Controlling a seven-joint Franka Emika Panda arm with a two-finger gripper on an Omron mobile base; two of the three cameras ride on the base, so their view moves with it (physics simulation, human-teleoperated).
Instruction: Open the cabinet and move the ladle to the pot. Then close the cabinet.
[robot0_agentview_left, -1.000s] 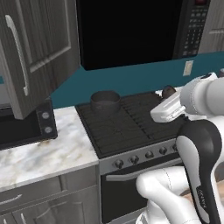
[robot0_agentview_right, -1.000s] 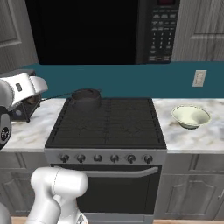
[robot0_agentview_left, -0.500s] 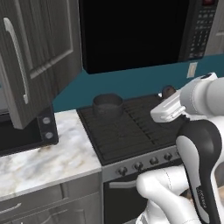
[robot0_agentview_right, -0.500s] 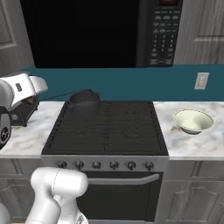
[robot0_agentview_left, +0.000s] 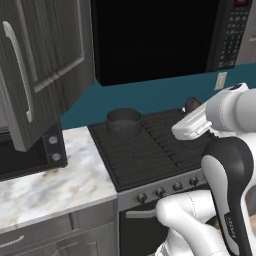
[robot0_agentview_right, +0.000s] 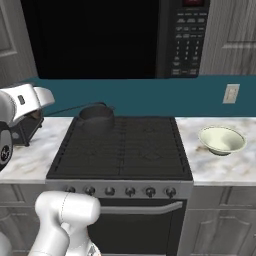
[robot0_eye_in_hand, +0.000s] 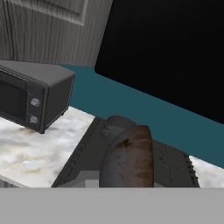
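A: Cabinet: dark grey woodgrain, recessed panel, long silver bar handle. Door swung out, standing open, upper left of the left base view.

B: Pot?

A: Short, wide, dark grey, upright on the stove's back left burner.

B: Ladle?

A: Dark bowl mottled rust-brown, close up in the hand view, overlapping the pot behind it. Handle hidden.

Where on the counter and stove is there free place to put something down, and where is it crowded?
Free: the marble counter between toaster oven and stove; the stove's front and right burners; the counter around the bowl, right of the stove. Crowded: the stove's back left corner, where the pot stands, and the far left under the open cabinet door.
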